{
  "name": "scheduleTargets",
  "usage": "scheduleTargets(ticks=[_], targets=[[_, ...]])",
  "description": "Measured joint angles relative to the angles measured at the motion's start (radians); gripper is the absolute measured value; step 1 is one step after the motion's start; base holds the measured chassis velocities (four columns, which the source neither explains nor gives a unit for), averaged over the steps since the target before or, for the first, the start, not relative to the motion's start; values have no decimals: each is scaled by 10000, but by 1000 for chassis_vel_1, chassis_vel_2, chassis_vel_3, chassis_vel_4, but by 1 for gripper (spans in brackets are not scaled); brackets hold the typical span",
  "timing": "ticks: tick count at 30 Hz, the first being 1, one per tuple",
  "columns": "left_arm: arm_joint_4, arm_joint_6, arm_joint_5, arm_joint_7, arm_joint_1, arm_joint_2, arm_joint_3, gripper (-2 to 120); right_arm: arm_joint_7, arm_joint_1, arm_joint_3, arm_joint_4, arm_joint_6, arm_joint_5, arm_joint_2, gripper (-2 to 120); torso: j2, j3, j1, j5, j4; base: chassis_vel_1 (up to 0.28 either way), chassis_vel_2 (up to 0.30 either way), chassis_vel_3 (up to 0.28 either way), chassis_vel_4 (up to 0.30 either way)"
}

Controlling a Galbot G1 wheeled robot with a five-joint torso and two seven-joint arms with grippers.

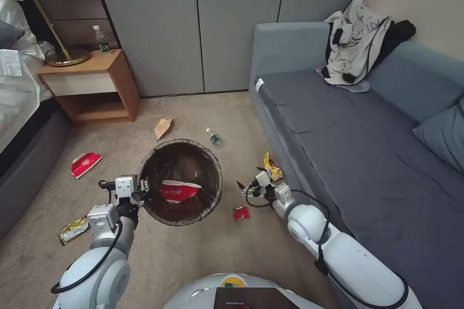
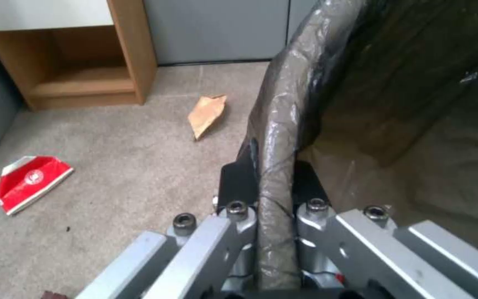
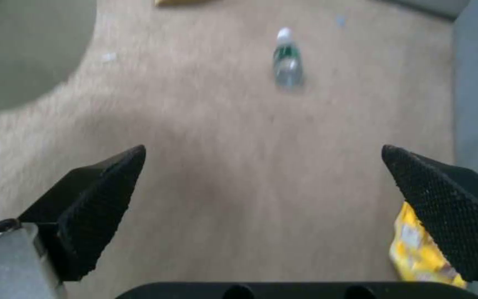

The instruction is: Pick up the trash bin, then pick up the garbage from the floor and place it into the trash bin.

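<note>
The left gripper has its jaws pinched on the rim of the trash bin, one finger inside and one outside the crinkled dark bag folded over the edge. The round bin hangs at the robot's left front, above the carpet, and one red-and-white carton lies in it.

The right gripper sits low by the sofa with its jaws spread wide and nothing between them; the ribbed black pads frame bare carpet. A glossy yellow wrapper lies just beside one pad.

On the beige carpet I count:
- one flat red-and-white carton;
- one brown paper bag;
- one clear green-labelled bottle;
- one small red wrapper;
- one gold wrapper.
</note>
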Motion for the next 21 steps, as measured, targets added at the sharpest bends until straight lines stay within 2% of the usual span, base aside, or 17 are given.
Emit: scheduleTargets(ticks=[10, 14, 21], targets=[[10, -6, -39, 0, -41, 9, 2, 0, 7, 452, -746, -684, -706, 886, -150, 100, 0, 0, 0, 2, 0, 0, 0, 0, 0], [84, -24, -50, 1, -86, -7, 17, 0, 352, 529, -1117, -843, -1342, 1495, -139, 100, 0, -1, 0, 1, 0, 0, 0, 0, 0], [110, -34, -68, 7, -113, -14, 12, 0, 411, 438, -1234, -1149, -1597, 1671, -27, 100, 0, -1, 0, 1, 0, 0, 0, 0, 0]])
